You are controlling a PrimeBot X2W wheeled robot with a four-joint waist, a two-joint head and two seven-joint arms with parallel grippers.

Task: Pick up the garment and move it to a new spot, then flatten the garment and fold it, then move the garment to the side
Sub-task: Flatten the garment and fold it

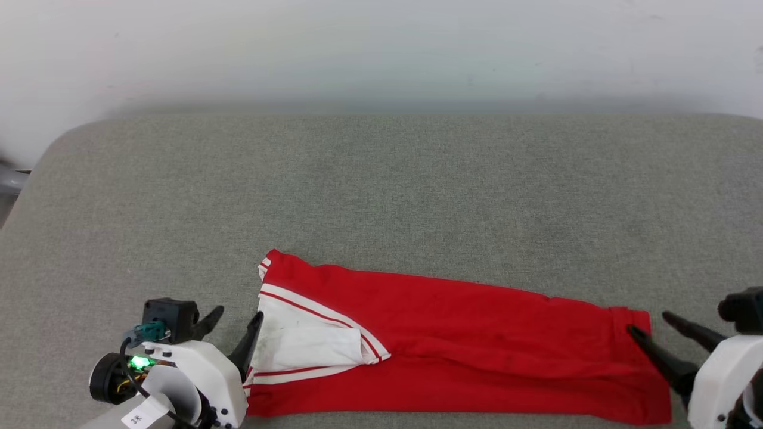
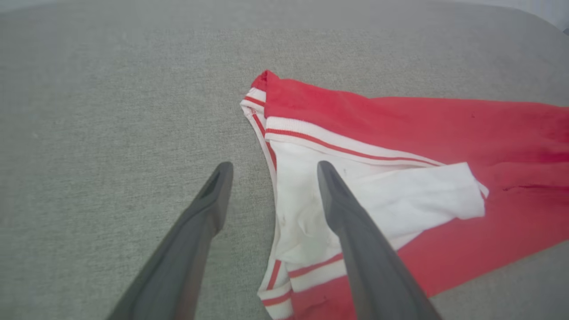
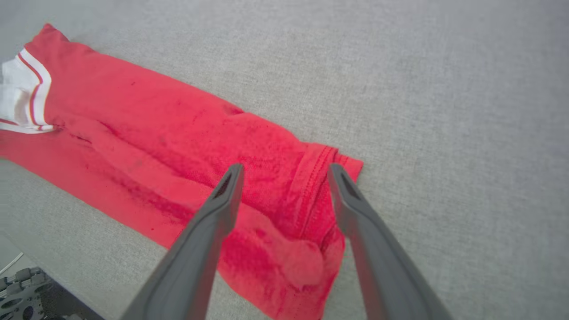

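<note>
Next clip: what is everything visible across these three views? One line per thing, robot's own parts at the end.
garment: one, red with a white sleeve and red-white striped trim, lying as a long folded strip on the near part of the surface.
padded surface: one, grey woven fabric, under the garment.
wall: one, pale, behind the surface.
perforated plate: one, dark, below the surface's near edge.
left gripper: one, dark fingers, open at the garment's sleeve end.
right gripper: one, dark fingers, open at the garment's hem end.

I've got plenty of open grey surface (image 1: 381,179) past the garment (image 1: 465,333), which lies flat right up front.
</note>
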